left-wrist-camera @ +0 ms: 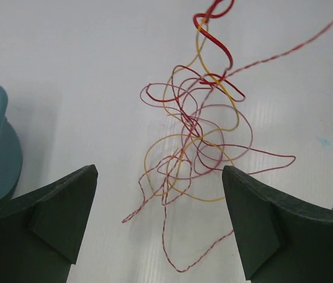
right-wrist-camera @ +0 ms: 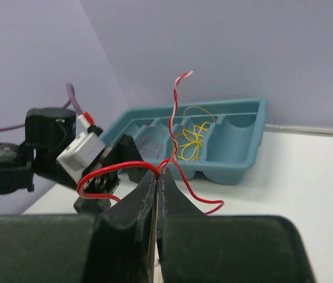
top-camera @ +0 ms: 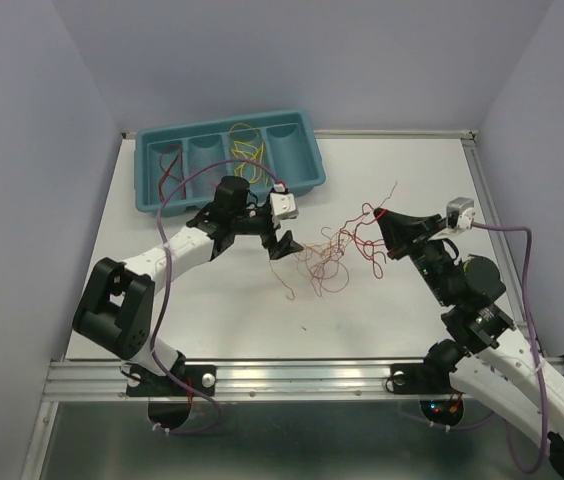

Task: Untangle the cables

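**Cables** (top-camera: 327, 255): loose tangle of red, yellow and orange strands, loops overlapping, lying mid-table (top-camera: 222, 310).

**Left gripper** (left-wrist-camera: 159, 177): fingers spread wide, holding nothing. It sits at 9 o'clock of the tangle. In its wrist view the knot lies at 12 o'clock, just beyond the fingertips, with the lowest strands trailing down between them.

**Right gripper** (right-wrist-camera: 157, 174): fingers pressed together on red strands, at 2 o'clock of the tangle.

**Tray** (top-camera: 152, 180): teal, at 11 o'clock of the tangle, with more yellow and red strands in its compartments.
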`<state>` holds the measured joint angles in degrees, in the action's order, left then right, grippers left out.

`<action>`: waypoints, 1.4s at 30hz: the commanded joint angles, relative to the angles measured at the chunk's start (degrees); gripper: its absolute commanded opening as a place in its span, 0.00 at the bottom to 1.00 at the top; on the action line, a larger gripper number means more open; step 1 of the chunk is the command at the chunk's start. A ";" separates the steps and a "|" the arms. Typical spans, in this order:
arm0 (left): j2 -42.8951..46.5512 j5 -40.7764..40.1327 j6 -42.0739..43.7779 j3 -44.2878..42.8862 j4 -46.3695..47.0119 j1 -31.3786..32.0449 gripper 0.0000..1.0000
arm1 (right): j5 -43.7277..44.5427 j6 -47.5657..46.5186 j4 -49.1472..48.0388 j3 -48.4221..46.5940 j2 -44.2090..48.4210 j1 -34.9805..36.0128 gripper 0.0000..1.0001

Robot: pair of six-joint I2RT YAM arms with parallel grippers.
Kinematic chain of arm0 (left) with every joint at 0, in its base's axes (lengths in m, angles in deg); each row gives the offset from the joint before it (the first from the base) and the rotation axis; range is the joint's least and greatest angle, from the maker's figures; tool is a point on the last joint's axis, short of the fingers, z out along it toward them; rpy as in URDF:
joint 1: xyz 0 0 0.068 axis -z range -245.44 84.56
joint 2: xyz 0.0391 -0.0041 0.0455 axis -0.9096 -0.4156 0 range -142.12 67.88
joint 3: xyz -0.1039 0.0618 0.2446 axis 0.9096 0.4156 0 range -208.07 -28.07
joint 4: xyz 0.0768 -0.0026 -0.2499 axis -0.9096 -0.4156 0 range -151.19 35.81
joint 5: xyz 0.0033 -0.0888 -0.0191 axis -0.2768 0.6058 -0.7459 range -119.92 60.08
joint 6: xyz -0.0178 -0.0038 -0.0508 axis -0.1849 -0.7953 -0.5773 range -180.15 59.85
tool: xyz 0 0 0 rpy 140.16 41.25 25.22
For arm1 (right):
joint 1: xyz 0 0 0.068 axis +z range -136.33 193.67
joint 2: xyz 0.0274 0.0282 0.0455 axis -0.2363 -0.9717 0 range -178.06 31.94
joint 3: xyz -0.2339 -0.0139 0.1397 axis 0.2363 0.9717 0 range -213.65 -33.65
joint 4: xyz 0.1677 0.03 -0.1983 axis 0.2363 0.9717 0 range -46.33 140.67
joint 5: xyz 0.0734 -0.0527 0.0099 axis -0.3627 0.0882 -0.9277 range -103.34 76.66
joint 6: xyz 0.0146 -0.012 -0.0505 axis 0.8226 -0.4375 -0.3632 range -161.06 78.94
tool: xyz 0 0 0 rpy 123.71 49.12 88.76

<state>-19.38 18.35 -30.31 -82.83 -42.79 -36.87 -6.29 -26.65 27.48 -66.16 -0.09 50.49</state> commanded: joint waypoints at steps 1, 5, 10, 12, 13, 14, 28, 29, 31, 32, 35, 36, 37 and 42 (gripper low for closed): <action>6.65 5.25 1.80 6.13 9.23 1.83 0.99 | 1.91 1.67 -8.95 0.44 -1.19 -0.08 0.01; 11.67 5.17 1.62 14.14 20.66 3.50 0.99 | 3.32 2.46 -9.30 -0.27 -2.86 -0.17 0.00; 14.22 0.07 -2.42 18.98 36.22 8.15 0.99 | 1.92 4.04 -11.40 -0.27 -4.09 -0.08 0.01; 14.05 0.77 -2.77 19.69 42.26 8.86 0.99 | 1.57 4.74 -12.03 -0.27 -4.79 -0.17 0.01; 13.88 0.16 -3.47 19.87 44.13 9.30 0.99 | 1.30 4.92 -12.38 -0.27 -4.97 -0.17 0.01; 12.92 -0.63 -3.91 19.52 45.45 10.70 0.99 | 1.21 5.10 -12.73 -0.27 -5.23 -0.08 0.00; 2.10 -12.51 -2.87 8.79 38.61 18.62 0.83 | 1.73 7.30 -15.98 0.78 -6.20 -0.08 0.01; 2.36 -11.89 -2.52 9.40 38.79 18.71 0.83 | 2.44 7.29 -16.33 0.96 -6.03 -0.08 0.01; 2.89 -11.18 -1.90 10.64 39.58 18.97 0.71 | 3.23 7.21 -16.60 1.22 -5.94 -0.17 0.01; 2.71 -11.27 -1.98 10.55 39.49 19.23 0.58 | 3.23 7.12 -16.69 1.22 -5.76 -0.08 0.01; 2.45 -13.54 -2.16 8.45 36.25 19.23 0.00 | 4.98 7.38 -17.04 1.75 -4.97 -0.08 0.01; 2.80 -15.82 -1.99 8.01 33.37 19.23 0.00 | 5.95 7.64 -17.04 2.01 -4.36 -0.17 0.01; 3.50 -16.62 -1.11 7.92 31.86 19.15 0.00 | 7.09 7.47 -17.04 2.54 -4.01 -0.08 0.01; 17.81 -24.36 -1.63 8.73 25.54 19.06 0.00 | 23.57 6.07 -16.95 4.12 -3.30 -0.08 0.01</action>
<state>-14.22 -0.09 -31.25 -72.12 -14.62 -17.89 2.74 -19.66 14.46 -63.56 -3.63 50.49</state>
